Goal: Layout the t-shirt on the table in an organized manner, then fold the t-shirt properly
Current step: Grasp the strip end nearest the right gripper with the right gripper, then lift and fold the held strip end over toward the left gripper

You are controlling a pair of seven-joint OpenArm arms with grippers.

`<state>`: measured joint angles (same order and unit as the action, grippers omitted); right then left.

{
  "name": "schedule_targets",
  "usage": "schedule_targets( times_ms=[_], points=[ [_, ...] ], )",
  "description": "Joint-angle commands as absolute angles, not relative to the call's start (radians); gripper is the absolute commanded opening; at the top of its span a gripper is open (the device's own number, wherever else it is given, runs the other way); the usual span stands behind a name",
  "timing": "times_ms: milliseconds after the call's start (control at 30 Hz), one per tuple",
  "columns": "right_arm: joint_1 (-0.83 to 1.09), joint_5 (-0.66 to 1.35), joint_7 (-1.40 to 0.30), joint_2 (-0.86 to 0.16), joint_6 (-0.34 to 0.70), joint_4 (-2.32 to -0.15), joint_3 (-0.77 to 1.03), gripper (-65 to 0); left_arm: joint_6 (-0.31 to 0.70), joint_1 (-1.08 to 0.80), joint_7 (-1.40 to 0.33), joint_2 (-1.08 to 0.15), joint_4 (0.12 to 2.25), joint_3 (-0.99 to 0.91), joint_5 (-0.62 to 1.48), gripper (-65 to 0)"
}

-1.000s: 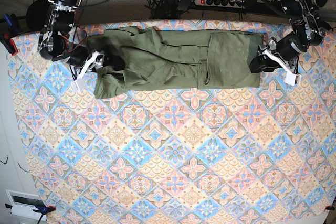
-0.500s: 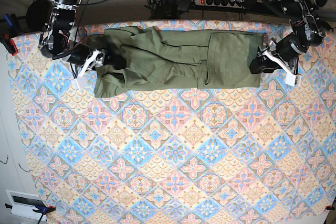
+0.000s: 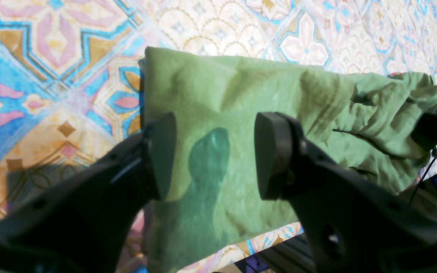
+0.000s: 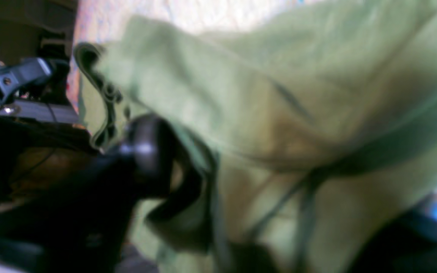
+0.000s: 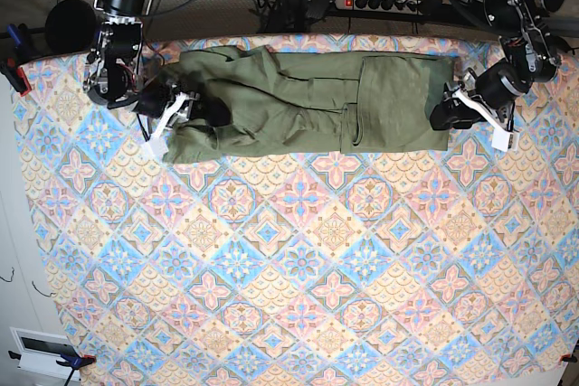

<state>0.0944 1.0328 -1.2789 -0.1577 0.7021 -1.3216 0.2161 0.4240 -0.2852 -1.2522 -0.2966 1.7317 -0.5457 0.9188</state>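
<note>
Olive t-shirt (image 5: 308, 101) folded lengthwise, rumpled — left fingers (image 3: 161, 151) spread, right fingers' state unclear.

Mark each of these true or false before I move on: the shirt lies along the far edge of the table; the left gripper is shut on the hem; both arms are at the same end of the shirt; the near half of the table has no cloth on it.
1. The t-shirt lies along the far edge of the table: true.
2. The left gripper is shut on the hem: false. Its jaws stand apart over the shirt's edge, gripping nothing.
3. Both arms are at the same end of the shirt: false. The right gripper is at the opposite, crumpled end.
4. The near half of the table carries no part of the shirt: true.
</note>
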Motion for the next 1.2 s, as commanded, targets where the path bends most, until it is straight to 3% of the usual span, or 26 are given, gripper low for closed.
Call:
schedule_targets(
  times_ms=[0,67,133,567,767,1067,1167],
  points=[
    [0.094,1.027,-1.297,-0.163,0.698,-1.328,0.217,-42.8,0.43,-0.28,-1.239,-0.312,1.751,-0.553,0.937,-33.2],
    [0.094,1.027,-1.297,-0.163,0.698,-1.328,0.222,-56.0,0.43,-0.28,-1.237,-0.312,1.751,-0.555,0.937,-33.2],
    [0.088,1.027,-1.297,-0.171,0.698,-1.33,0.223,-64.6,0.43,-0.278,-1.237,-0.314,1.762,-0.555,0.937,-33.2],
    [-0.079,1.023,-1.296,-0.236,0.698,-1.322,0.364,-64.5,0.43,-0.28,-1.237,-0.311,1.863,-0.555,0.937,-33.2],
    [-0.15,0.855,-1.245,-0.283,0.698,-1.323,0.366,-64.6,0.43,-0.28,-1.237,-0.309,1.863,-0.555,0.937,-33.2],
    [-0.151,0.774,-1.237,-0.289,0.698,-1.451,0.302,-64.4,0.43,-0.28,-1.237,-0.28,1.857,-0.555,0.935,-33.4],
    [-0.15,0.774,-1.237,-0.285,0.698,-1.58,0.183,-64.4,0.43,-0.28,-1.237,-0.26,1.857,-0.553,0.929,-38.5]
  ],
)
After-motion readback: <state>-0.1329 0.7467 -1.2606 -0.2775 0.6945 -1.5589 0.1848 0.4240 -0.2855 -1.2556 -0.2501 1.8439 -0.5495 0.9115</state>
